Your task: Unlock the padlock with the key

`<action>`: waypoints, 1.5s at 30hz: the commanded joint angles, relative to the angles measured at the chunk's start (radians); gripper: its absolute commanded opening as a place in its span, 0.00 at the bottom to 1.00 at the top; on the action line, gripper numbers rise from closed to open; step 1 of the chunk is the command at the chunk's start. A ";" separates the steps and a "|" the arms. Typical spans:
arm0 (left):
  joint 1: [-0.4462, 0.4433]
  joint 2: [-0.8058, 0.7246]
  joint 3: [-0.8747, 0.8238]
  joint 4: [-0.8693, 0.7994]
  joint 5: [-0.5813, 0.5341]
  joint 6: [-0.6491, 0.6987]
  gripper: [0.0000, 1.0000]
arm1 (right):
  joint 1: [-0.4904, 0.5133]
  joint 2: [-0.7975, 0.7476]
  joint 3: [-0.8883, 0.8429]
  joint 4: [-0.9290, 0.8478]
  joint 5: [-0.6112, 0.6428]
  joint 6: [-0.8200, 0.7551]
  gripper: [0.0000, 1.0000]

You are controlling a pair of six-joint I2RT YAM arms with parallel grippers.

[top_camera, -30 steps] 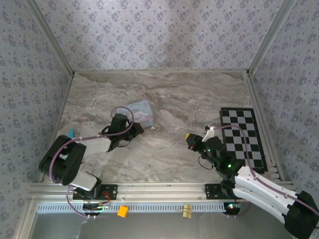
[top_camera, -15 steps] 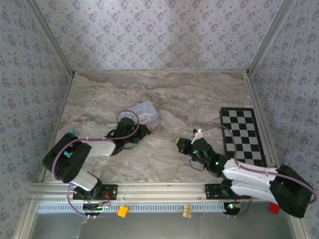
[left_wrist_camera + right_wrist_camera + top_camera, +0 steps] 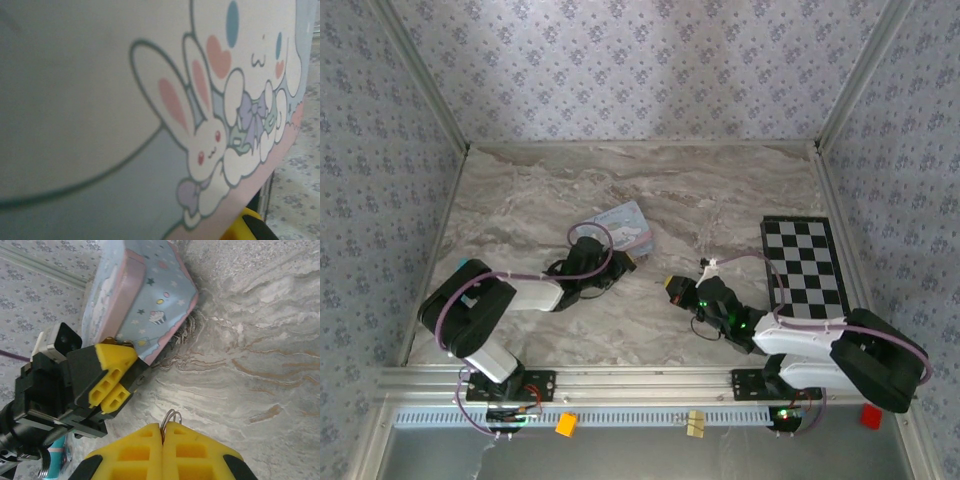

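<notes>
At the counter's (image 3: 520,200) middle, left fingers (image 3: 117,374) pinched the tilted tin's (image 3: 145,300) corner; no padlock could be made out there. Right fingers (image 3: 160,432), pressed together, nipped a thin loop (image 3: 171,416), probably the key's. Held so shallowly, it could twist or slip.

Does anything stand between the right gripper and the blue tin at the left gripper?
Nothing visible does. Only bare table lies between the right gripper, shut on a thin silvery ring, and the left gripper at a corner of the tin. I cannot make out the padlock.
</notes>
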 commanded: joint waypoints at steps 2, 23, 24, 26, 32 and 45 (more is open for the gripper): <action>-0.004 -0.048 0.060 -0.232 -0.023 0.053 0.06 | 0.000 -0.070 0.020 -0.037 0.035 -0.002 0.00; -0.005 -0.033 0.042 -0.090 0.032 -0.003 0.11 | -0.006 -0.149 -0.001 -0.100 0.024 0.027 0.00; -0.005 -0.034 0.042 -0.076 0.042 -0.017 0.10 | -0.001 -0.130 0.001 -0.087 0.016 0.049 0.00; -0.005 -0.032 0.037 -0.049 0.056 -0.044 0.10 | 0.004 -0.089 0.002 -0.045 -0.008 0.093 0.00; -0.006 -0.026 -0.003 0.069 0.066 -0.131 0.09 | 0.012 -0.004 0.019 0.064 -0.023 0.184 0.00; -0.020 -0.035 -0.032 0.182 0.051 -0.283 0.06 | 0.017 0.114 0.060 0.198 0.009 0.250 0.00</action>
